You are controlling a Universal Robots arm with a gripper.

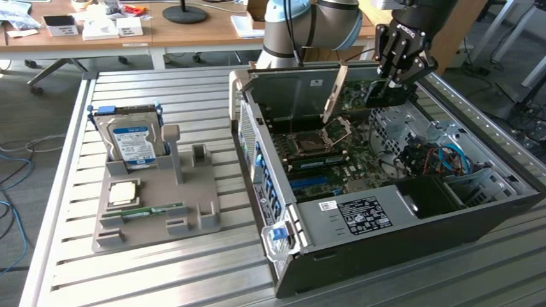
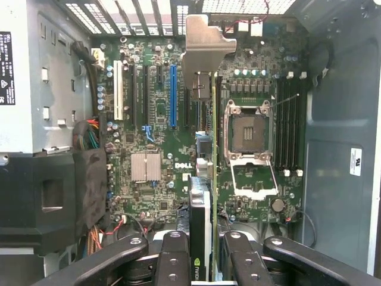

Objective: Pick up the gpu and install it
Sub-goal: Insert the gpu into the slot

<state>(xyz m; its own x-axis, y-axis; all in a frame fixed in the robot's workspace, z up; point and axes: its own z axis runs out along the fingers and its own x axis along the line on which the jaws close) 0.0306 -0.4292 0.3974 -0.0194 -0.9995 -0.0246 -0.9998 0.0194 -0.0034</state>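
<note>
- Gripper clamped on the gpu, above the open PC case.
- From the wrist: fingers pressed to both faces, the card edge-on between them.
- Nvidia eye logo on the card's dark face, right at the fingers.
- Silver end bracket at the card's far end from the gripper.
- Below the gripper, the motherboard; "DELL" in white just beside the card.
- Past that word, a blue slot; on the card's other side, the open CPU socket.
- Contact between card edge and board: cannot tell.
- White sticker on the case wall, print too small to read.
- Well away from the gripper, towards the exterior view's left: a hard drive with a blue-white label, upright in a gray holder.
</note>
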